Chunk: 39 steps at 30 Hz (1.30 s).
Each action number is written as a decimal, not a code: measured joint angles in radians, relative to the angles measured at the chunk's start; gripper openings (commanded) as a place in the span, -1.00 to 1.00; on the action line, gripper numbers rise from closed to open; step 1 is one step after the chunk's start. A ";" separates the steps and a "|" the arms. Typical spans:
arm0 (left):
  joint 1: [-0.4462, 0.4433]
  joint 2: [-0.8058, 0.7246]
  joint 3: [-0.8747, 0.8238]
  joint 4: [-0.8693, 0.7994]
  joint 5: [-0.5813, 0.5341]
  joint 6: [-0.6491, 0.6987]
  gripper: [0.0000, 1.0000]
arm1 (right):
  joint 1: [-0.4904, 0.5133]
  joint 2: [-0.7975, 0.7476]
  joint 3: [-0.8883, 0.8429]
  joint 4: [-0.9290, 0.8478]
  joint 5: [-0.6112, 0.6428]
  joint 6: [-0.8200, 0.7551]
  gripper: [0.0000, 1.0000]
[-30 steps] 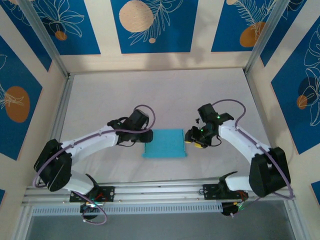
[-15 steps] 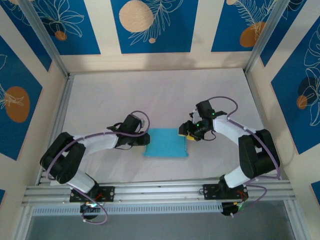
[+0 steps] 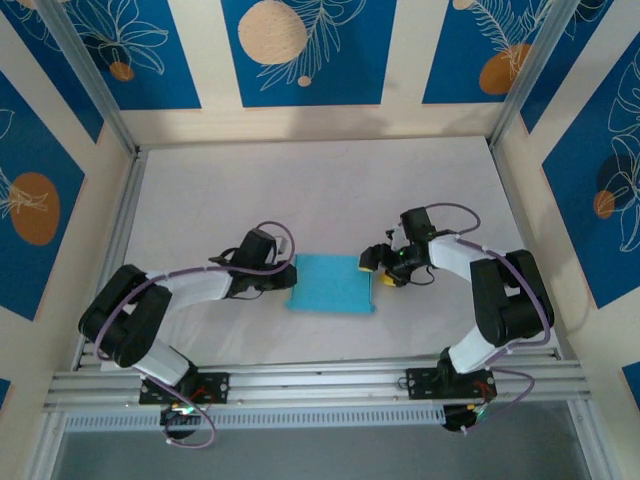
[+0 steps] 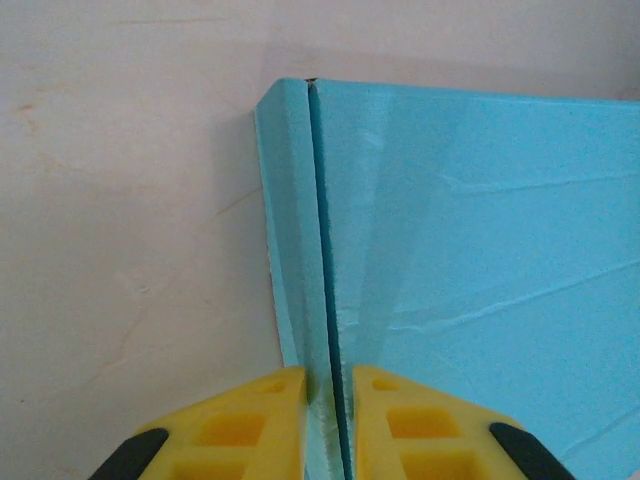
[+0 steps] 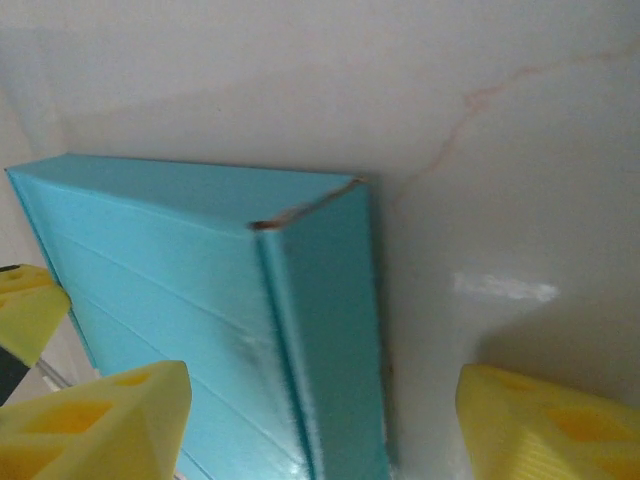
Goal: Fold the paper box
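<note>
The paper box [image 3: 332, 283] lies folded on the table as a flat light-blue rectangle between the two arms. My left gripper [image 3: 289, 279] is at its left edge. In the left wrist view the yellow fingers [image 4: 250, 420] are closing on the upright left side wall of the box [image 4: 480, 250], with a small gap still between them. My right gripper [image 3: 374, 266] is at the box's right edge. In the right wrist view its fingers [image 5: 100, 415] stand wide apart, straddling the right side wall of the box [image 5: 180, 250] without touching it.
The white table [image 3: 300, 190] is bounded by aluminium frame rails [image 3: 120, 220] on the left, right and near sides. Blue and cream patterned walls [image 3: 300, 50] rise behind and beside them. Both arm bases sit on the near rail.
The left gripper has narrowed and is still closing on the box's left wall. The right gripper has opened wider and shifted slightly left and back, to the box's right edge. Both arms have dropped lower.
</note>
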 measured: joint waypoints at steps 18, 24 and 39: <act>0.066 0.038 -0.014 0.090 0.067 -0.019 -0.77 | 0.007 0.011 -0.126 0.270 -0.241 0.102 0.34; 0.089 0.050 -0.014 0.117 0.069 -0.023 -0.85 | 0.008 -0.098 -0.192 0.329 -0.307 0.183 0.33; 0.110 0.088 -0.021 0.197 0.130 -0.045 -0.88 | -0.009 -0.194 -0.164 0.153 -0.163 0.103 0.43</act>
